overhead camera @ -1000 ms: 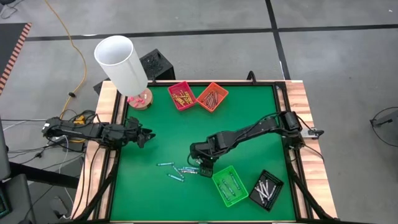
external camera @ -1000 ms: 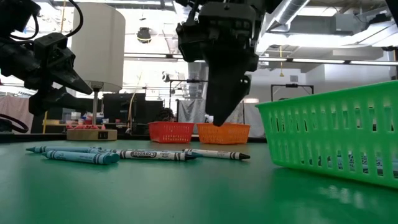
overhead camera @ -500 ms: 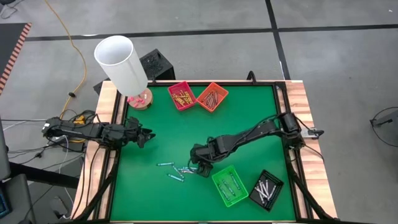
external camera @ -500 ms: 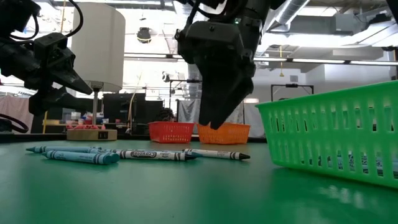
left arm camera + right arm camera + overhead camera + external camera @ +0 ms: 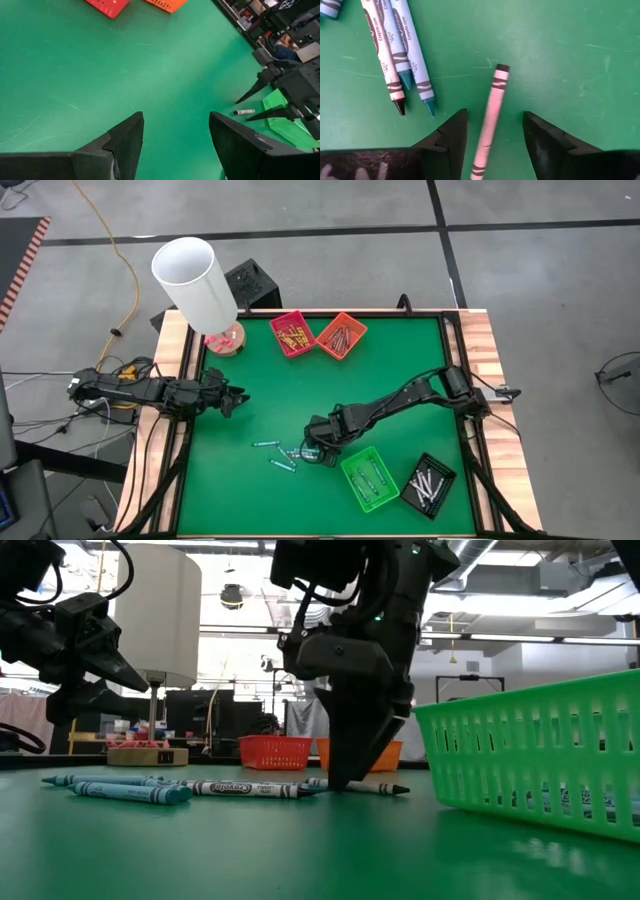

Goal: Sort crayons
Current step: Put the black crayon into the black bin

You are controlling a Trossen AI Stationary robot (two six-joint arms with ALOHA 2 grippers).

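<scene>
Green table (image 5: 400, 380) lay under both arms, right gripper (image 5: 492, 145) spread wide, straddling a pale crayon (image 5: 489, 110) just beside the green basket (image 5: 368, 480), other crayons (image 5: 150, 787) scattered nearby, left gripper (image 5: 175, 135) parted, empty, well apart from the basket.

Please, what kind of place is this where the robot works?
Probably a robotics lab or workshop hall. The green table stands on a bare concrete floor with a yellow cable trailing across it, and the low view shows exposed ceiling ducts behind.

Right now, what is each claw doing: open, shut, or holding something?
Left claw: open, empty, hovering at the table's left edge.
Right claw: open, lowered around a grey-white crayon on the table, not gripping it.
</scene>
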